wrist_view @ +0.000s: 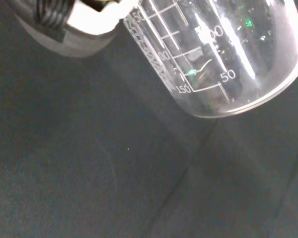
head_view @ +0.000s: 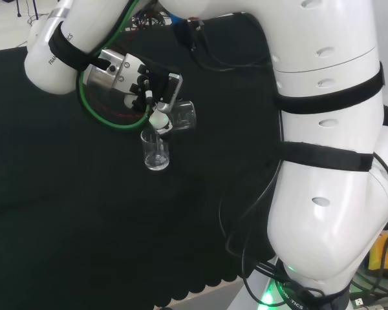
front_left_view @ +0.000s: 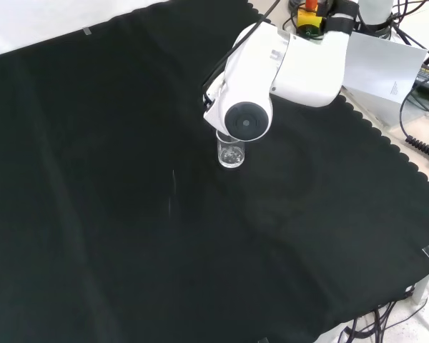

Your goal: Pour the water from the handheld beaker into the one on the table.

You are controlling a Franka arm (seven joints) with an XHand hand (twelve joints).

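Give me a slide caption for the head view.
Hand tips a held beaker over the beaker standing on the cloth.

The head view looks from behind and above the arm's base across the black cloth (head_view: 64, 226). The front view faces down from the opposite side, farther off. Both share the standing beaker (head_view: 156, 153) (front_left_view: 231, 153) mid-cloth. The wrist view sits close against the held beaker (wrist_view: 223, 54).

tilted held beaker (head_view: 183, 115) above and right of table beaker (head_view: 156, 152), head view
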